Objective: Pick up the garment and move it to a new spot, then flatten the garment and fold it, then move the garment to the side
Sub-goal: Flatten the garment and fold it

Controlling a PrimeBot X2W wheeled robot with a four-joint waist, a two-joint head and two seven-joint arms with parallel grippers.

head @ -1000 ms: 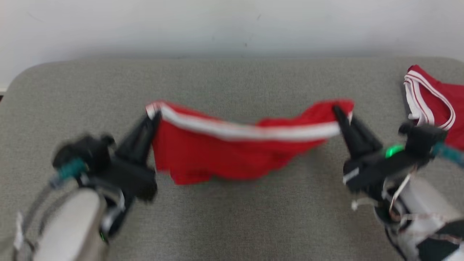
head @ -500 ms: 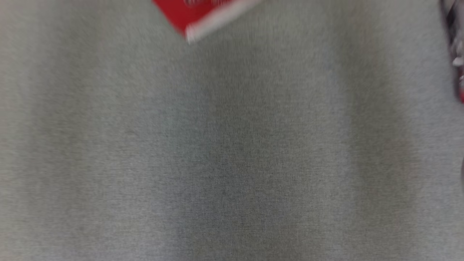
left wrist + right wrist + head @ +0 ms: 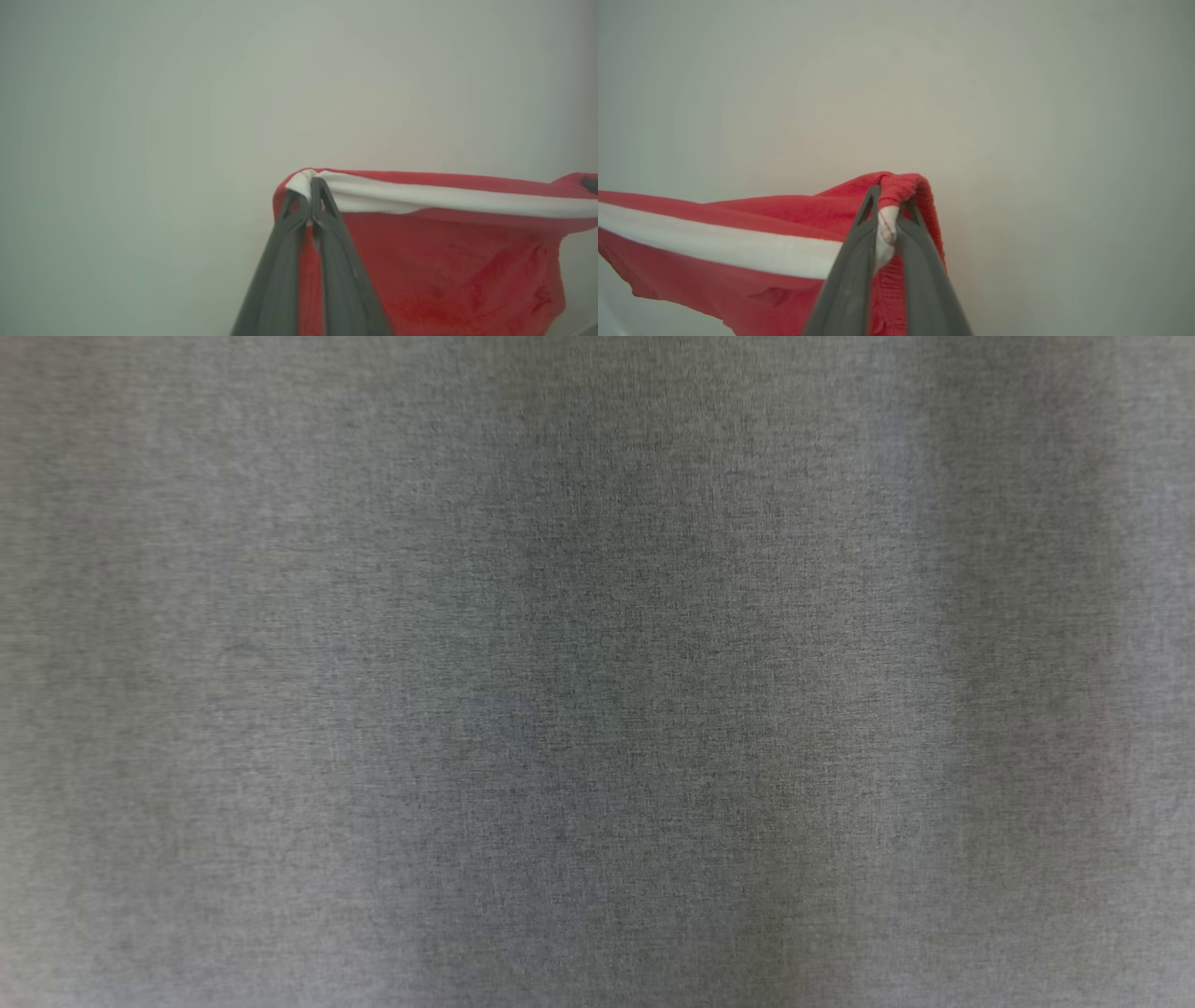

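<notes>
The garment (image 3: 444, 261) is red cloth with a white band along its upper edge. In the left wrist view my left gripper (image 3: 310, 184) is shut on one top corner, and the cloth hangs away to the right below the band. In the right wrist view my right gripper (image 3: 889, 198) is shut on the other top corner of the garment (image 3: 714, 261), which stretches off to the left. The cloth hangs lifted and spread between the two grippers, in front of a pale wall. At the far right edge of the left wrist view a dark fingertip (image 3: 589, 184) of the other gripper shows.
The head view looks close down on the grey fabric surface (image 3: 597, 672), with soft shadows across it. A plain pale wall (image 3: 187, 93) stands behind the garment in both wrist views.
The head camera has tilted down: the garment and both grippers slid up and out of its picture, leaving grey fabric. Both grips stayed shut.
</notes>
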